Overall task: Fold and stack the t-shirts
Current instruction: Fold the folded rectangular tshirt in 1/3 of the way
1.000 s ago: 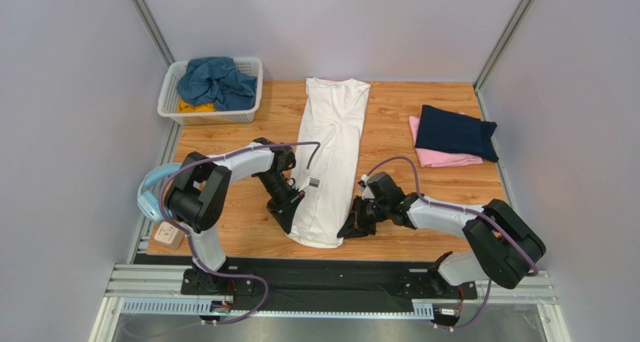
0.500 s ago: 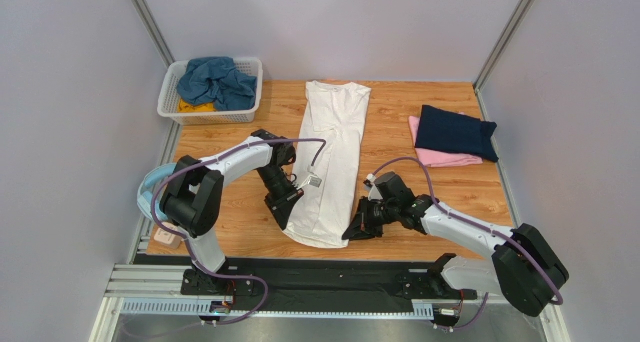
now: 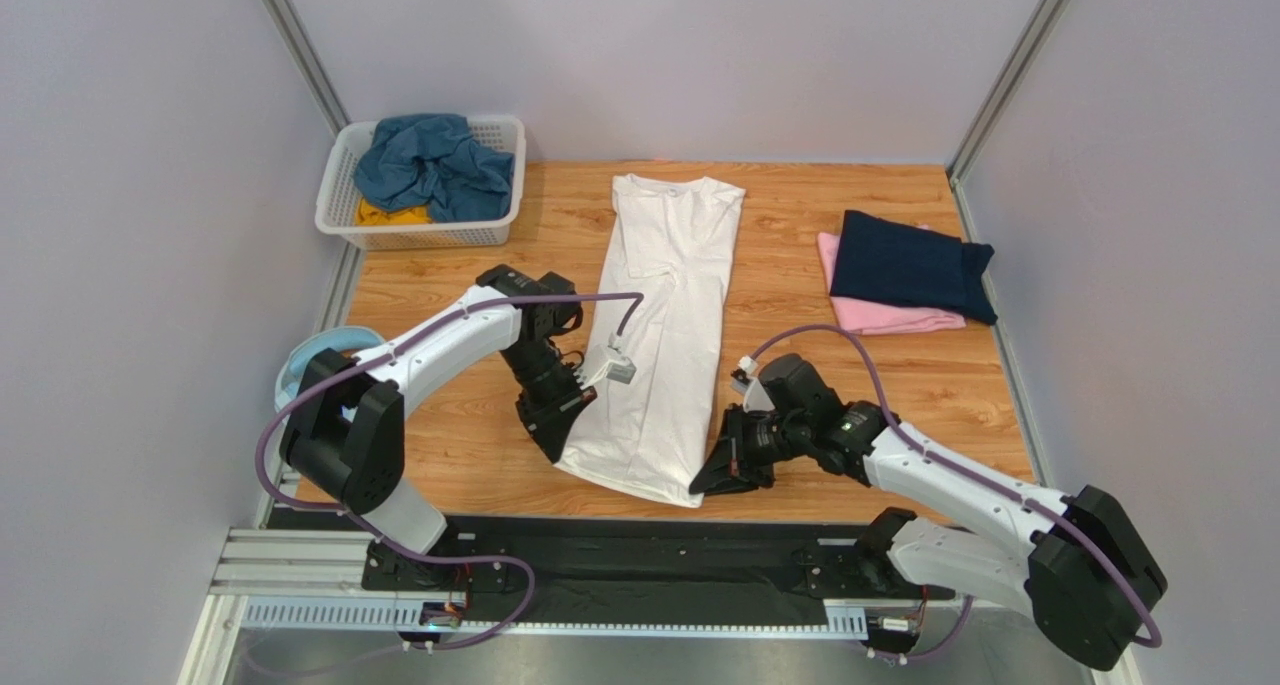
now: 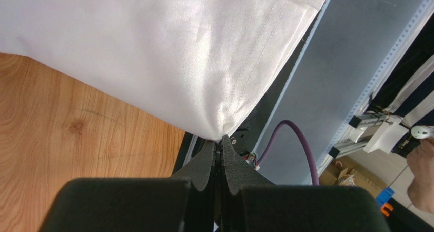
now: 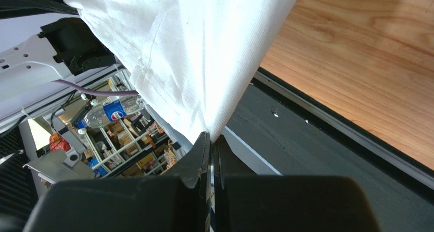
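Our left gripper (image 4: 220, 142) is closed tight on 1 near corner of the white t-shirt (image 3: 661, 310), and our right gripper (image 5: 210, 136) pinches the other near corner. The shirt lies long and narrow along the middle of the table (image 3: 962, 393). At the far right, the navy t-shirt (image 3: 909, 262) rests folded on the pink t-shirt (image 3: 887, 319).
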{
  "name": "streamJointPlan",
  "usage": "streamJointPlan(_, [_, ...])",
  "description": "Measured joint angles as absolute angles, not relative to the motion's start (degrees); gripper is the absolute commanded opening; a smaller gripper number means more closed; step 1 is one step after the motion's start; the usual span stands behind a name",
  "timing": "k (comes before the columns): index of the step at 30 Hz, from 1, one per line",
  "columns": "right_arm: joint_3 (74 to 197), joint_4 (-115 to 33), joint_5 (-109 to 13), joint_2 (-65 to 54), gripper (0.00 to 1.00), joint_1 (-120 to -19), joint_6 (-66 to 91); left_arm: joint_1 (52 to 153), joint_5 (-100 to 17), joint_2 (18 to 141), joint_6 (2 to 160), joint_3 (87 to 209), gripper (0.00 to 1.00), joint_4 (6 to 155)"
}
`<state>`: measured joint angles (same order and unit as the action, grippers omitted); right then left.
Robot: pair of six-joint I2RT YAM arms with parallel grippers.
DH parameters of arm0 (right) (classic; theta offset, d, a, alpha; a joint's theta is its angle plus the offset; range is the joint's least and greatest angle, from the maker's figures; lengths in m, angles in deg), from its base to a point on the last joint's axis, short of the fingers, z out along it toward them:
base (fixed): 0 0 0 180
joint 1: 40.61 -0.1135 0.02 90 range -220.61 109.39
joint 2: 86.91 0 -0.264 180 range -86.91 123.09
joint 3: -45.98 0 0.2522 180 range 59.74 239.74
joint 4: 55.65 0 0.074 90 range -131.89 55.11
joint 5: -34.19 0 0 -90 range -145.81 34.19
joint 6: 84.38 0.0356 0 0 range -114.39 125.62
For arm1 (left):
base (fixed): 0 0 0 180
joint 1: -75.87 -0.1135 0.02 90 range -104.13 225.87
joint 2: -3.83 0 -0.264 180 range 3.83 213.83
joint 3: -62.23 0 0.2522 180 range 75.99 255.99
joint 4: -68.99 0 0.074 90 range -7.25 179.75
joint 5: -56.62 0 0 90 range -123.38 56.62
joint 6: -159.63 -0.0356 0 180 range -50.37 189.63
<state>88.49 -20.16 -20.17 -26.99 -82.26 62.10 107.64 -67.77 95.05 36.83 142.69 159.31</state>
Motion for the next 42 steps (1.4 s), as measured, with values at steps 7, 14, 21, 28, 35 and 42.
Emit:
streamJointPlan(7, [86.13, -19.81, -20.15, -29.31, 0.0, -84.16, 64.03, 109.3, -67.75, 94.55, 36.13, 142.69, 0.0, 159.33])
streamJointPlan(14, [84.03, -18.41, -20.24, -33.0, 0.0, -85.45, 65.93, 110.09, -67.77, 93.0, 35.65, 142.69, 0.0, 159.31])
streamJointPlan(21, [87.42, -16.2, -21.33, -30.73, 0.0, -84.99, 65.54, 110.09, -67.29, 93.17, 35.65, 143.63, 0.0, 159.68])
streamJointPlan(28, [96.97, -15.06, -21.09, -22.64, 0.0, -77.47, 61.12, 110.06, -65.61, 99.66, 35.89, 153.05, 0.0, 160.09])
streamJointPlan(35, [103.88, -14.63, -20.15, -16.3, 0.0, -70.15, 55.92, 108.18, -63.34, 107.86, 36.33, 165.99, 0.0, 160.07])
streamJointPlan(42, [106.11, -14.41, -18.86, -12.3, 0.0, -66.57, 52.62, 103.35, -60.69, 114.18, 36.98, 176.74, 0.0, 159.74])
